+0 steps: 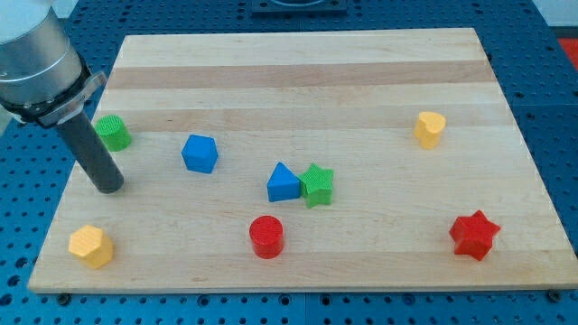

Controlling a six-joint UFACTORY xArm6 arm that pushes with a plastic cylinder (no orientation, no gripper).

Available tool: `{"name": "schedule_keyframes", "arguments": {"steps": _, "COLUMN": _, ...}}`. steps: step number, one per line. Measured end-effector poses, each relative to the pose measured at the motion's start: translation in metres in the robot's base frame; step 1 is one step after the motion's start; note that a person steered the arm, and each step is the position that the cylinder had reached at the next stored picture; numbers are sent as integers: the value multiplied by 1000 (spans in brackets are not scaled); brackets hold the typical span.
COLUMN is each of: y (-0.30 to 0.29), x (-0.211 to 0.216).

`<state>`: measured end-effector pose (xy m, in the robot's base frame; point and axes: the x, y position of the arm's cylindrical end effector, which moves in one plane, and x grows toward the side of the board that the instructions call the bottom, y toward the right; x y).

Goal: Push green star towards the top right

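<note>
One green star (317, 184) lies flat, touching blue triangular block (283, 182) | no long axis | my tip (108, 186) far left, touching nothing, holding nothing

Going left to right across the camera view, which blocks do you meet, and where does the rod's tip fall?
yellow hexagon block → my tip and green cylinder, about level → blue cube-like block → red cylinder → blue triangular block → green star → yellow heart-like block → red star

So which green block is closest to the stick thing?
The green cylinder at the view's left edge, just above and right of my tip. The green star sits far off mid-board, touching the blue block.
</note>
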<state>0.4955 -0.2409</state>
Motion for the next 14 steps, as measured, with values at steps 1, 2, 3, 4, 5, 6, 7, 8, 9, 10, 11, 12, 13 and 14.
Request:
{"name": "schedule_keyframes", "arguments": {"steps": 1, "y": 0, "x": 0}}
{"name": "schedule_keyframes", "arguments": {"steps": 2, "y": 0, "x": 2}}
{"name": "schedule_keyframes", "arguments": {"steps": 3, "y": 0, "x": 7}}
{"name": "schedule_keyframes", "arguments": {"steps": 4, "y": 0, "x": 12}}
{"name": "schedule_keyframes", "arguments": {"steps": 5, "y": 0, "x": 13}}
{"name": "schedule_keyframes", "arguments": {"steps": 6, "y": 5, "x": 17}}
{"name": "schedule_keyframes", "arguments": {"steps": 7, "y": 74, "x": 46}}
{"name": "schedule_keyframes", "arguments": {"steps": 8, "y": 130, "x": 59}}
{"name": "schedule_keyframes", "arguments": {"steps": 9, "y": 130, "x": 59}}
{"name": "schedule_keyframes", "arguments": {"steps": 10, "y": 138, "x": 59}}
{"name": "schedule_keyframes", "arguments": {"steps": 11, "y": 141, "x": 58}}
{"name": "schedule_keyframes", "arguments": {"steps": 12, "y": 141, "x": 51}}
{"name": "schedule_keyframes", "arguments": {"steps": 13, "y": 157, "x": 41}}
{"name": "schedule_keyframes", "arguments": {"steps": 14, "y": 162, "x": 41}}
